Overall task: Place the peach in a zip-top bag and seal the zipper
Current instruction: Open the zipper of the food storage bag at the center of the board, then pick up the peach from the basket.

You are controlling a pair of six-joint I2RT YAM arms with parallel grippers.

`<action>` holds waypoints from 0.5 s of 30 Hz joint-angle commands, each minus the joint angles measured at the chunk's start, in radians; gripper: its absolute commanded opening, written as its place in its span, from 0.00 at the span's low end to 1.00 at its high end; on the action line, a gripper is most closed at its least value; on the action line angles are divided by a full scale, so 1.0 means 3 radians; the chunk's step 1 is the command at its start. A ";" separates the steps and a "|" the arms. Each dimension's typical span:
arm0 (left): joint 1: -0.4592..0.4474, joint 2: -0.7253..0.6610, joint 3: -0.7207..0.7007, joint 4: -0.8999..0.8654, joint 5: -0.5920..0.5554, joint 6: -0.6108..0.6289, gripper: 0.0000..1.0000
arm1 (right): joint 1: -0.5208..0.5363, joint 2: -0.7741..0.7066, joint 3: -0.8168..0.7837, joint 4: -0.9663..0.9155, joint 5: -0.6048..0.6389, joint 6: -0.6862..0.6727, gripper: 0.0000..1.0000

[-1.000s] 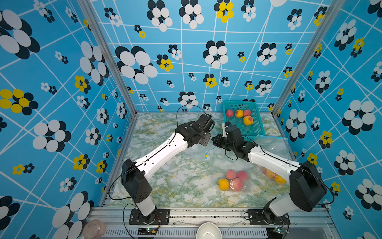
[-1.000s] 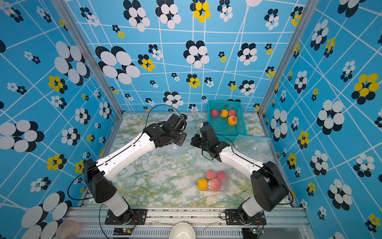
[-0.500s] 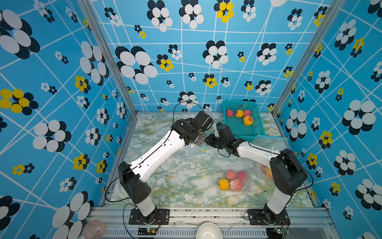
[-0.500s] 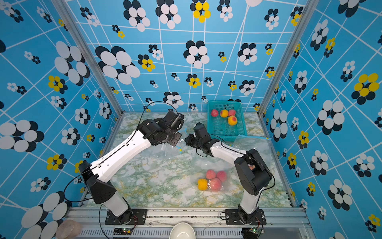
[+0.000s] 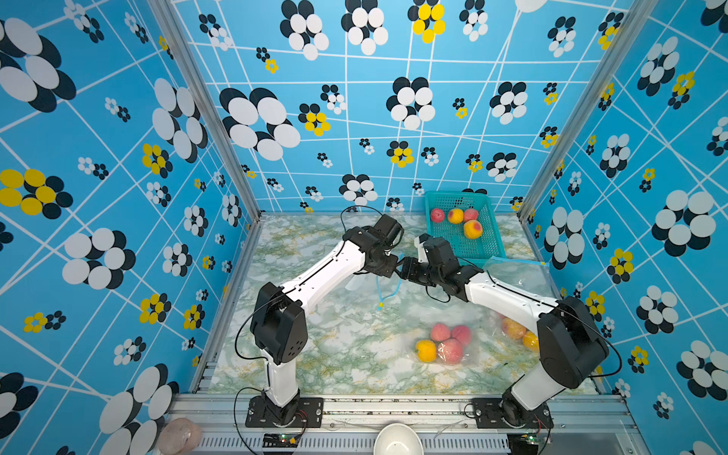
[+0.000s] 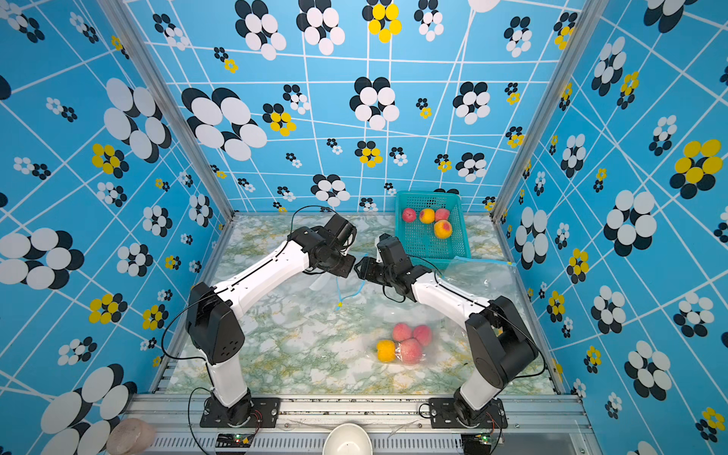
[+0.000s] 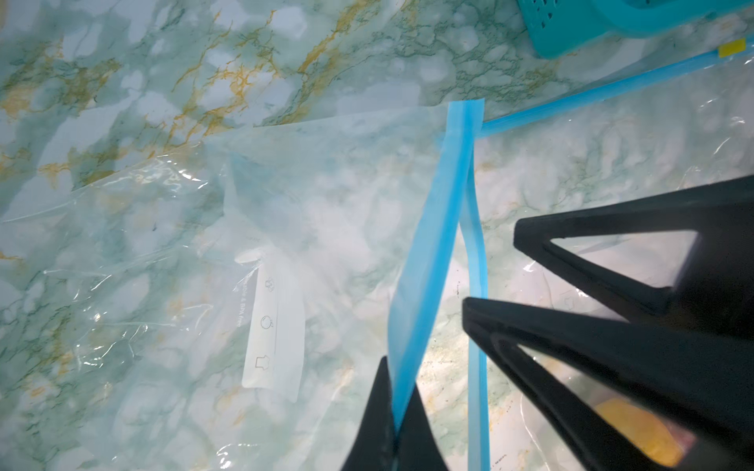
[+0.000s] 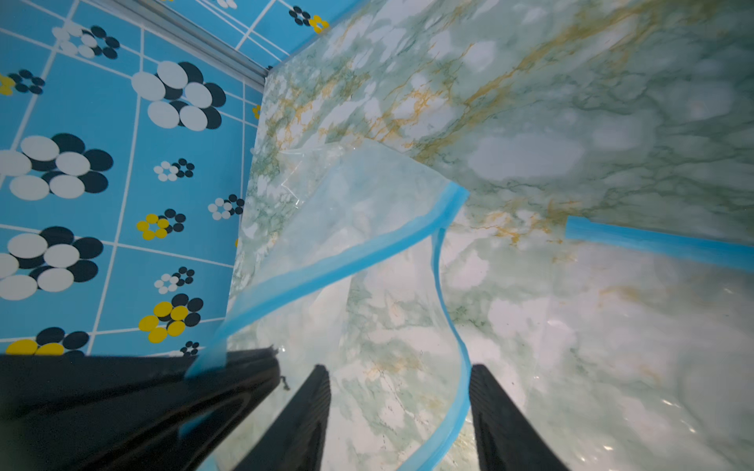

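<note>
One lip of bag [image 7: 285, 212] is pinched by L gripper [image 7: 393, 428]; other lip [image 8: 437, 265] is seen lengthwise btwn parted jaws of R gripper [image 8: 399, 369], lower centre.

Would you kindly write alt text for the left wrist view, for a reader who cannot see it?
The left hand pinches the blue zipper strip of a clear, empty zip-top bag, holding its mouth up over a green marbled table. The right hand, open, sits at the bag's other lip; a teal basket corner shows beyond.
</note>
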 commanded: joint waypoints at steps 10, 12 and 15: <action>0.0027 0.0030 -0.0005 0.0183 0.0290 -0.0111 0.05 | -0.1015 0.0245 0.0930 -0.1441 0.0633 -0.1232 0.72; 0.0027 0.0009 -0.0019 0.0191 0.0297 -0.0107 0.05 | -0.1122 0.0435 0.1210 -0.1629 0.0859 -0.1477 0.83; 0.0029 -0.0010 -0.0040 0.0202 0.0315 -0.0118 0.05 | -0.1197 0.0722 0.1600 -0.1807 0.1200 -0.1789 0.84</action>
